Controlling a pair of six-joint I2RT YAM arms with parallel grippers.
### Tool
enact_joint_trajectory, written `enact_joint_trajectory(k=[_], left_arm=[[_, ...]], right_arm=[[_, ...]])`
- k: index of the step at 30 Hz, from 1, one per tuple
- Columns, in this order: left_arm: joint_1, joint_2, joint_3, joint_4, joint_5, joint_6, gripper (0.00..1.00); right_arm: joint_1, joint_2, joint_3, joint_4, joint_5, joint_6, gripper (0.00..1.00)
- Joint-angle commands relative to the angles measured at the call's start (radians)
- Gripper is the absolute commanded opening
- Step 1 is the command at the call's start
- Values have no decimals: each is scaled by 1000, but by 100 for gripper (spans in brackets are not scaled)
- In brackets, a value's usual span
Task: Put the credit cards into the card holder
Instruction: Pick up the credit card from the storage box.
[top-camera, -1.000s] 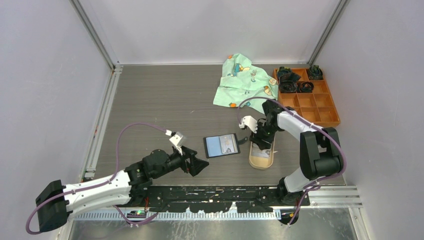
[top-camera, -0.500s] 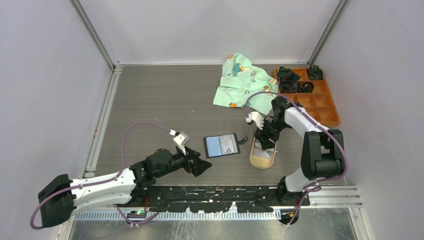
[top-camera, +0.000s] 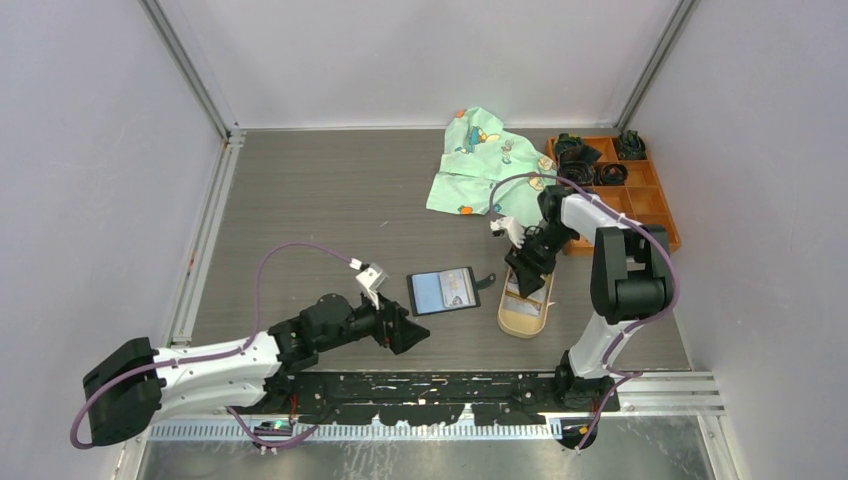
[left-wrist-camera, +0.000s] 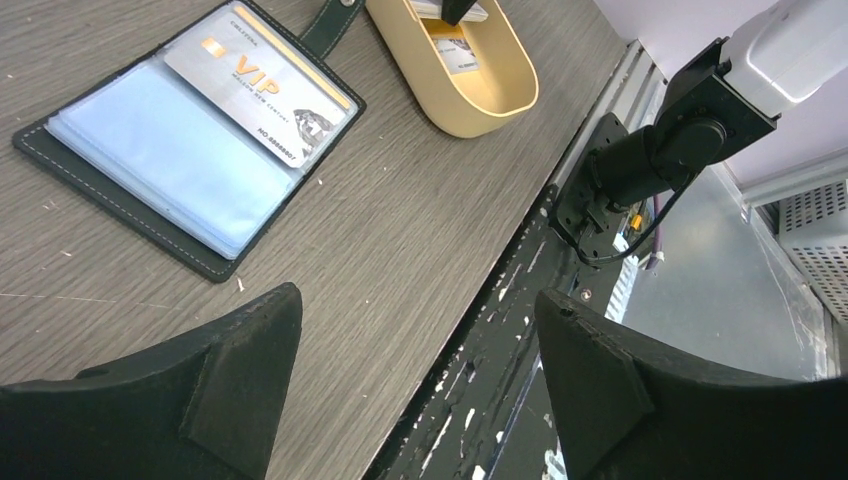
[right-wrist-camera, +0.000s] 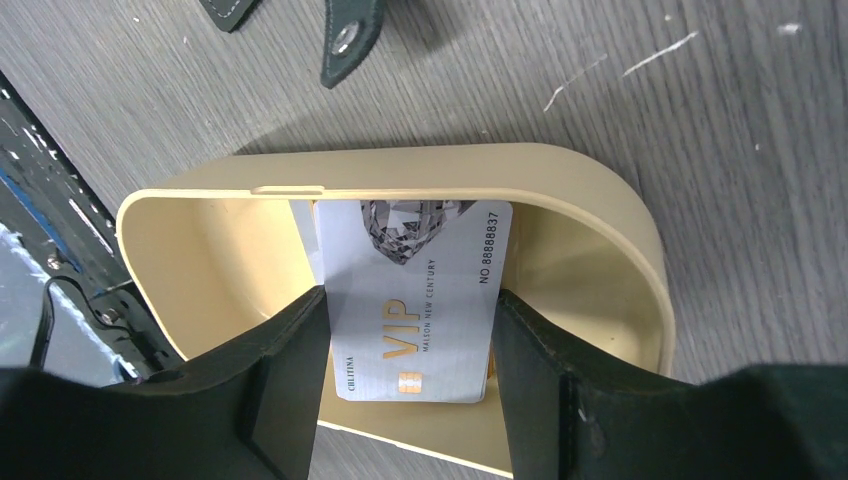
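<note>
The black card holder (top-camera: 443, 291) lies open and flat on the table, its snap tab (right-wrist-camera: 350, 40) pointing toward the tan tray (top-camera: 525, 322). One pale credit card (left-wrist-camera: 262, 95) rests on its clear inner pockets. My right gripper (right-wrist-camera: 410, 300) reaches down into the tray (right-wrist-camera: 400, 165) and is shut on a grey-white credit card (right-wrist-camera: 415, 310) by its two long edges. The edge of another card shows beneath it. My left gripper (top-camera: 410, 335) hovers open and empty by the table's front edge, just left of and nearer than the card holder (left-wrist-camera: 190, 150).
A green patterned cloth (top-camera: 485, 165) lies crumpled at the back. An orange compartment box (top-camera: 620, 200) with dark items stands at the back right. The black mounting rail (left-wrist-camera: 520, 330) runs along the near table edge under my left gripper.
My left arm has slid right, toward the card holder. My right wrist has turned a little in place over the tray, still holding the card.
</note>
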Motion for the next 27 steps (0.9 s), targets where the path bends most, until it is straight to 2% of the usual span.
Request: enact_joint_trajectory(k=[1,11,18,27], left_arm=[[5,14,40,93,30,-18,86],[5,10,39,90,28,-18,86],[5,20,43,99,40,-29,86],[4,145,83,191,103,-73,81]], right_arm=[[-14,28,44,-73,-22,37,47],[-19,36,46,-80,-17,39,52],[-27,38,57,-90,-28,42,51],[-47,6,63,-115,-74,35,51]])
